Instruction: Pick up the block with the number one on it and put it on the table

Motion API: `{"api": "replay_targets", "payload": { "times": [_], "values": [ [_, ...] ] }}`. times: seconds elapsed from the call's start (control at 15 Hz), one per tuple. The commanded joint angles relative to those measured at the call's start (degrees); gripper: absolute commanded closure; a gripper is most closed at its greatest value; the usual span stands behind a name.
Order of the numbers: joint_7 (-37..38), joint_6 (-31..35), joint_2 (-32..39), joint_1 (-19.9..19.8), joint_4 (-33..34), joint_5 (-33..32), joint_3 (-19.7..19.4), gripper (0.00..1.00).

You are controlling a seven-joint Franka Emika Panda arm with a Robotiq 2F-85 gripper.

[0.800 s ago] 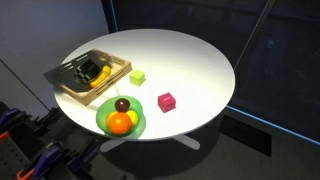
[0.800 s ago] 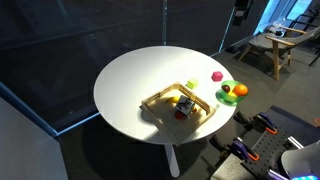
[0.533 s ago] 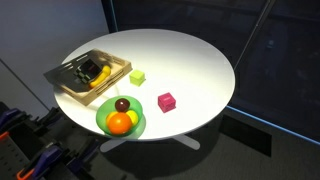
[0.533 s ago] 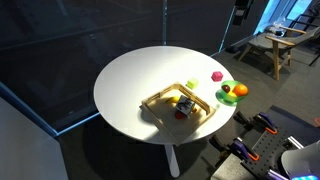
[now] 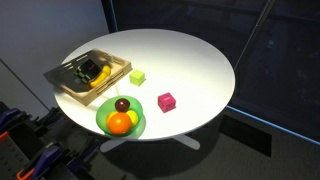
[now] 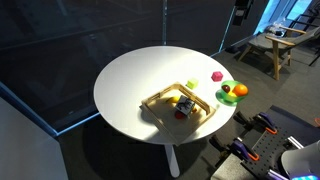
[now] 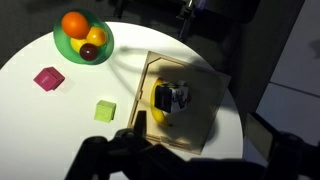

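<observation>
A: Which step are we at?

B: The approach, I think. The gripper (image 7: pixel 190 150) hangs high over the table (image 5: pixel 190 60). Its two dark fingers are well apart with nothing between them, so it looks released. The block with the number one (image 7: pixel 180 96) lies inside the wooden tray (image 7: pixel 212 100) and is not lifted yet.

A: What does the next move ask?

B: To come down straight over the block and close on it, then carry it out to the bare white table.

A: Is anything in the way?

B: A yellow object (image 7: pixel 160 98) lies just beside the block, perhaps touching it, and the tray wall is near. The yellow-green cube (image 7: pixel 105 110), the magenta cube (image 7: pixel 47 78) and the green fruit bowl (image 7: pixel 83 40) stand outside the tray, apart from it
</observation>
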Motion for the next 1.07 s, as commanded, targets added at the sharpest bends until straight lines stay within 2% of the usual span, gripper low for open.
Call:
{"api": "replay_targets", "payload": {
  "times": [0.0, 0.4, 1.0],
  "values": [
    [0.04, 0.41, 0.3, -0.69, -0.1, -0.17, 0.51, 0.0],
    [1.6, 3.03, 2.41, -1.74, -0.5, -1.19, 0.51, 0.0],
    [5.45, 13.88, 8.58, -5.11, -3.17, -4.37, -0.23, 0.0]
  ]
}}
